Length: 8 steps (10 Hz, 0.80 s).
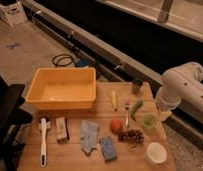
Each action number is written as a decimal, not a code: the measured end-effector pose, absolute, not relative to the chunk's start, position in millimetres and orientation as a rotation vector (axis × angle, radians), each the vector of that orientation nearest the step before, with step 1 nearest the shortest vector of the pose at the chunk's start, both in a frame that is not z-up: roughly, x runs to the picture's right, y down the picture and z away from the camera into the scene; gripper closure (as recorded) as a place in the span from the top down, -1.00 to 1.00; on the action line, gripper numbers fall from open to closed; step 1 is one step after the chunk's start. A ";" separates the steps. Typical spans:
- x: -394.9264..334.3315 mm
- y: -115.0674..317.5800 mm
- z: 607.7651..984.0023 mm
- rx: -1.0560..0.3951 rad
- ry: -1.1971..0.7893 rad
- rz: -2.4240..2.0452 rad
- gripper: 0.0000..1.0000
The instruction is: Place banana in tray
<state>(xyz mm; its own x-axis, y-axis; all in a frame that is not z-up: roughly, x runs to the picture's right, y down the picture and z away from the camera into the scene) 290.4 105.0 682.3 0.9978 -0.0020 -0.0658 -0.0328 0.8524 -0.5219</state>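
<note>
The banana (114, 100), small, slim and pale yellow, lies on the wooden table (70, 160) just right of the tray. The tray (60, 102) is a big, deep yellow-orange tub at the table's back left, and it looks empty. My white arm comes in from the right. My gripper (162, 113) hangs at its lower end by the table's right edge, to the right of the banana and well apart from it, with nothing seen in it.
A green curved vegetable (136, 108), a utensil (127, 114) and a green cup (148, 121) lie between banana and arm; a red fruit (115, 125), grapes (131, 135) and a white cup (156, 152) lie nearer the table's front. A brush (43, 140), small box (61, 129), cloth (88, 135), sponge (108, 147) and dark can (137, 86) are also there.
</note>
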 end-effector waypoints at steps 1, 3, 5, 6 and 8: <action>279.2 95.3 687.1 -0.529 0.065 -0.049 0.30; 253.5 76.4 696.3 -0.494 0.039 -0.150 0.30; 218.5 52.2 703.8 -0.438 -0.017 -0.259 0.30; 206.8 44.9 704.3 -0.419 -0.045 -0.284 0.30; 168.0 28.5 696.4 -0.364 -0.137 -0.314 0.30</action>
<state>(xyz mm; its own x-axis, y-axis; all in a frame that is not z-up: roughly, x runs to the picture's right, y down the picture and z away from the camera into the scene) 168.0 28.5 696.4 0.9425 -0.2766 0.1874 0.3255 0.8867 -0.3284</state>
